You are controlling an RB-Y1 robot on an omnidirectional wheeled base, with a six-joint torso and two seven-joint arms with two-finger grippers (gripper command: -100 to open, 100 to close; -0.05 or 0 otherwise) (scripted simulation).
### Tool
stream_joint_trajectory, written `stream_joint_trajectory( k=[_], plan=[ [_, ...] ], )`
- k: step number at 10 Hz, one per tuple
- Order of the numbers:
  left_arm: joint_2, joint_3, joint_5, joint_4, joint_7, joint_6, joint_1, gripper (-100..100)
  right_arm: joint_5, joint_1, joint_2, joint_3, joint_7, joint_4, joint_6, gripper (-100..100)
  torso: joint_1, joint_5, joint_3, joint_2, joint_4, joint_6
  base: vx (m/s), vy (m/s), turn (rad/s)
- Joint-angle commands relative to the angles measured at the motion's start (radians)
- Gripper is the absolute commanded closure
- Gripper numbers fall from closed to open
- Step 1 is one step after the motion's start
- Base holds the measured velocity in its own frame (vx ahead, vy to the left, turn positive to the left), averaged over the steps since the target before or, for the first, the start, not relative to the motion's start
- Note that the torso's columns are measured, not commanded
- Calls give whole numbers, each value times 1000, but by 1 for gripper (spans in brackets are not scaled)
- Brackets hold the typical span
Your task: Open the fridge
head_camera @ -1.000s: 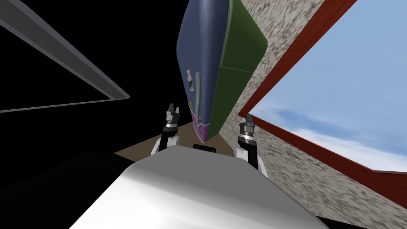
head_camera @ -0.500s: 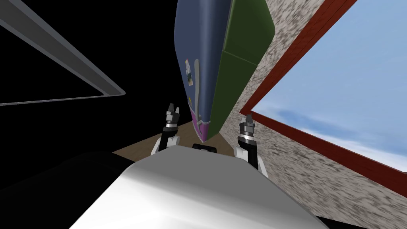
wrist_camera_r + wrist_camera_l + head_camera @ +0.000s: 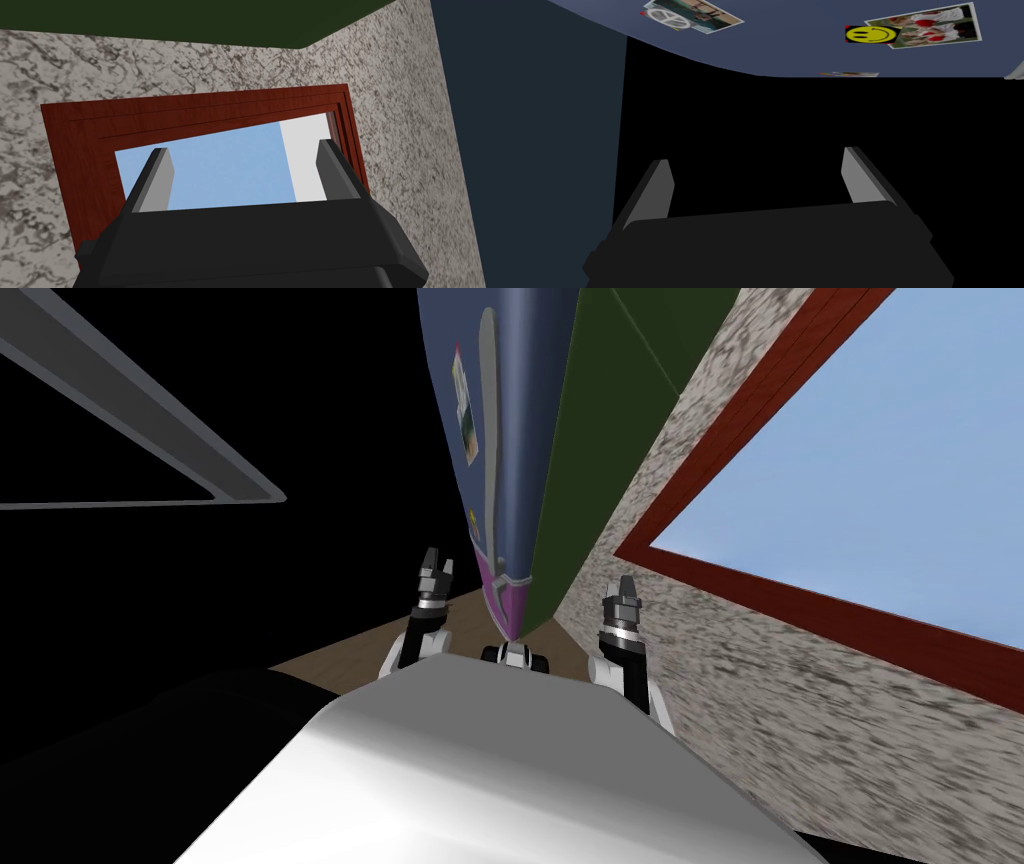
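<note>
The fridge (image 3: pixel 522 438) stands just ahead in the head view, with a blue front, a dark green side (image 3: pixel 600 438) and a purple strip at its foot. A long grey handle (image 3: pixel 488 408) runs up the blue door, which is closed. My left gripper (image 3: pixel 433 560) is raised left of the fridge's foot and apart from it. In the left wrist view this gripper (image 3: pixel 757 156) is open and empty, with the blue door (image 3: pixel 792 50) beyond its fingers, bearing photos and a yellow smiley magnet (image 3: pixel 872 34). My right gripper (image 3: pixel 622 586) is raised right of the fridge, and is open and empty (image 3: pixel 243 146).
A speckled stone wall (image 3: pixel 800 688) with a red-framed window (image 3: pixel 880 468) runs along my right, close to the fridge's green side. A strip of wooden floor (image 3: pixel 340 653) shows by my left arm. A grey frame edge (image 3: pixel 150 418) crosses a black area on the left.
The whole head view has shifted: the fridge looms larger and higher, so I have moved closer to it. Both arms keep their pose.
</note>
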Motion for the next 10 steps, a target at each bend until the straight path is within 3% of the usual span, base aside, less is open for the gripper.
stream_joint_trajectory(
  k=[1, 3, 6, 10],
  plan=[
    [55, -6, -15, 24, -11, 1, -5, -100, 0, 0, 0, 0, 0, 0, 0, 0, 0, 0, -19, 9, 10, 0, -8, -16, -62],
    [79, -13, -40, 69, -29, 1, -16, -100, 0, 0, 0, 0, 0, 0, 0, 0, -1, 0, -25, 13, 14, 0, -5, -27, -89],
    [84, -22, -72, 126, -53, 1, -30, -100, 0, 0, 0, 0, 0, 0, 0, 0, 0, 0, -25, 13, 14, 0, -7, -29, -98],
    [142, -34, -114, 201, -84, 2, -48, -100, 0, 0, 0, 0, 0, 0, 0, 0, 0, 0, -25, 13, 14, 0, -6, -30, -88]
  ],
)
